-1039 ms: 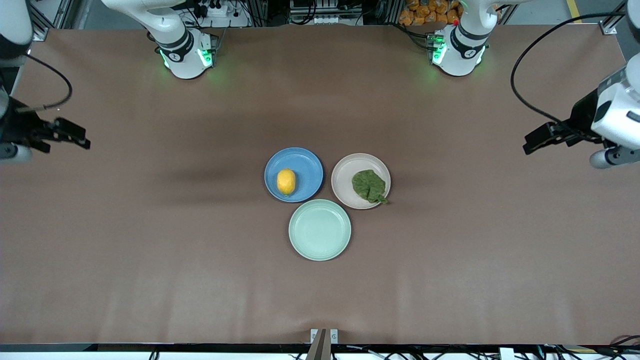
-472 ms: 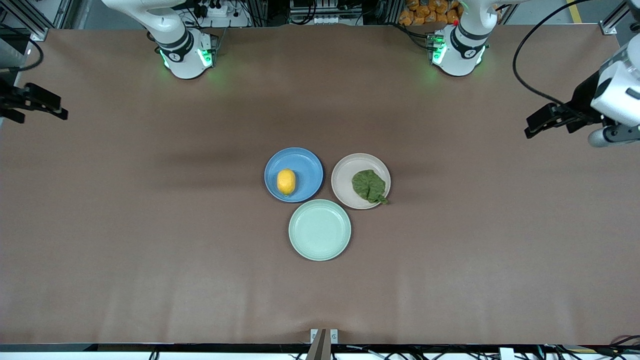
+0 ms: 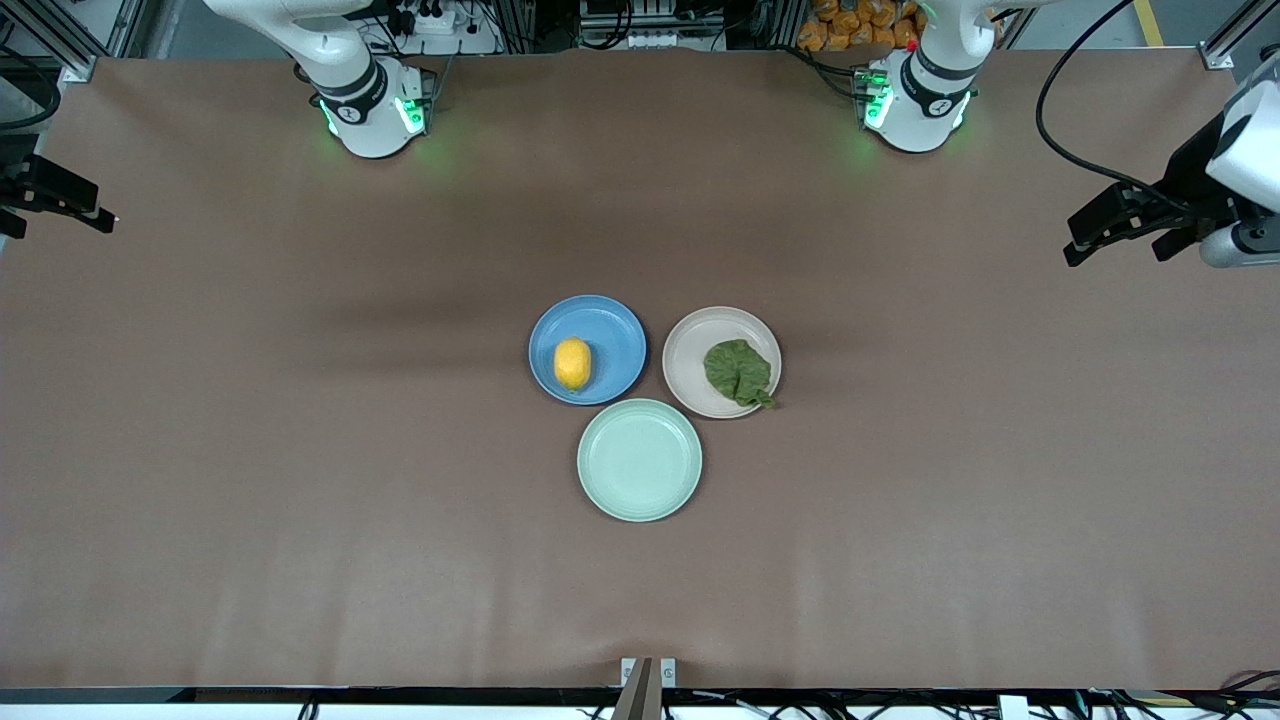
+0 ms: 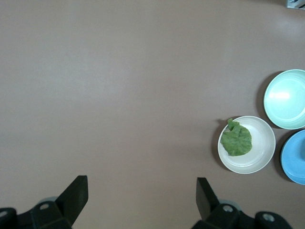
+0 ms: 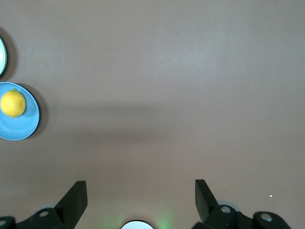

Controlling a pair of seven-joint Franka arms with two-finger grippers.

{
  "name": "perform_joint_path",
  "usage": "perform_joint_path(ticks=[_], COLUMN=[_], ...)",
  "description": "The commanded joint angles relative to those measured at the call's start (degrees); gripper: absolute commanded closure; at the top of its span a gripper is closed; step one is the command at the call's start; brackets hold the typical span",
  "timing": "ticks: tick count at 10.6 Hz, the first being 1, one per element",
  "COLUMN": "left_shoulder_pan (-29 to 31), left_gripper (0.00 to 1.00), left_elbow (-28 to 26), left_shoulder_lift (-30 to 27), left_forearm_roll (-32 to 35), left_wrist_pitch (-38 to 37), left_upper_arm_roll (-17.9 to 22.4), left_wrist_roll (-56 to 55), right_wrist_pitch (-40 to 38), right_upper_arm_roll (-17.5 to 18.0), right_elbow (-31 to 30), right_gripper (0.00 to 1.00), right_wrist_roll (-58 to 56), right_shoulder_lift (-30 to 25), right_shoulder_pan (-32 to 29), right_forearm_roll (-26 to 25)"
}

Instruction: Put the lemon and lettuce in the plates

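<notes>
The yellow lemon (image 3: 572,363) lies in the blue plate (image 3: 612,338) at the table's middle; both show in the right wrist view, lemon (image 5: 13,103) on plate (image 5: 21,126). The green lettuce (image 3: 738,372) lies in the beige-pink plate (image 3: 692,352), its tip over the rim; the left wrist view shows the lettuce (image 4: 236,139) and plate (image 4: 261,148). My left gripper (image 3: 1115,230) is open and empty, high over the left arm's end of the table. My right gripper (image 3: 60,195) is open and empty, high over the right arm's end.
An empty mint-green plate (image 3: 639,459) sits nearer the front camera, touching the other two plates. It also shows in the left wrist view (image 4: 286,98). The two arm bases (image 3: 370,105) (image 3: 915,100) stand along the table's back edge.
Both arms have drawn back and up toward their ends of the table. The lemon, lettuce and plates have not moved.
</notes>
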Motion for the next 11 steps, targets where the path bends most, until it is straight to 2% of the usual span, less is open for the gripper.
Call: perform_joint_path(ticks=[1, 3, 5, 9, 11], left_shoulder_pan=[-0.6, -0.5, -0.6, -0.5, 0.2], left_gripper=[0.0, 0.0, 0.0, 0.0, 0.0], left_elbow=[2.5, 3.1, 3.2, 3.2, 3.1], left_shoulder_lift=[0.3, 0.8, 1.0, 1.6, 1.6], left_forearm_roll=[0.8, 1.7, 6.6, 5.2, 2.1], left_wrist_pitch=[-1.7, -3.8, -5.1, -5.4, -5.4], left_upper_arm_roll=[1.1, 1.2, 0.7, 0.7, 0.7], left_wrist_roll=[1.4, 1.4, 1.5, 1.6, 1.7], right_wrist_pitch=[-0.9, -1.1, -1.6, -1.6, -1.6], right_upper_arm_roll=[0.8, 0.8, 1.0, 1.1, 1.2], right_elbow=[1.2, 1.5, 1.6, 2.5, 2.6], right_gripper=[0.0, 0.0, 0.0, 0.0, 0.0], right_wrist_roll=[0.1, 0.2, 0.3, -0.1, -0.7], right_shoulder_lift=[0.5, 0.7, 1.0, 1.4, 1.5], right_shoulder_pan=[-0.9, -0.7, -0.3, 0.4, 1.2], right_forearm_roll=[1.3, 1.8, 1.8, 1.0, -1.0])
